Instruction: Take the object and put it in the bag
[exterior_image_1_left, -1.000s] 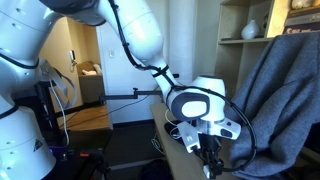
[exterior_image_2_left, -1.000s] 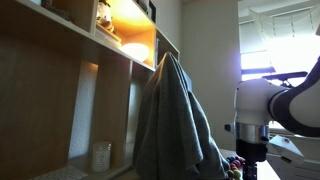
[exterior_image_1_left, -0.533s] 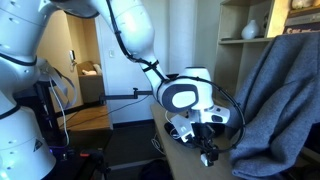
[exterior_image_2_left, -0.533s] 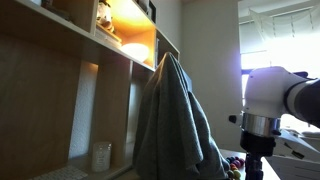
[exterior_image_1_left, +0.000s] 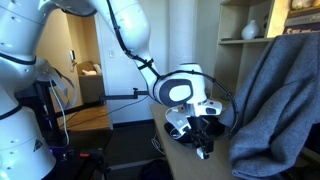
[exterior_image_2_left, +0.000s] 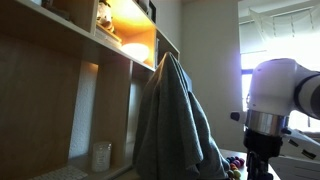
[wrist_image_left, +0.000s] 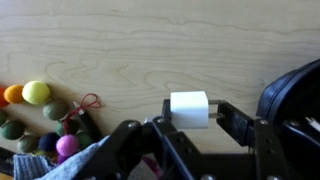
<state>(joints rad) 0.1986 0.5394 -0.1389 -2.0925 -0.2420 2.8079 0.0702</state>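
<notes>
Right now my gripper (wrist_image_left: 192, 118) is clamped on the white block (wrist_image_left: 189, 106), one finger against its left face and the other against the metal prongs on its right, so I judge the pick-up step done and the carry to the bag as the step in hand. In the wrist view the block sits near the centre of the frame, over bare wooden table (wrist_image_left: 150, 40), and whether it is lifted clear of the wood I cannot tell from these views. The black bag (wrist_image_left: 296, 88) shows at the right edge of that frame, close beside my right-hand finger, with only part of it in view, so I cannot make out its mouth. The next move calls for travel toward the right of the frame until the block hangs over the bag's opening, then letting go. A cluster of small coloured balls (wrist_image_left: 36, 92) lies at the lower left, well away from that path. In an exterior view the big grey cloth (exterior_image_1_left: 275, 95) drapes close to my wrist, and I should keep clear of it.
</notes>
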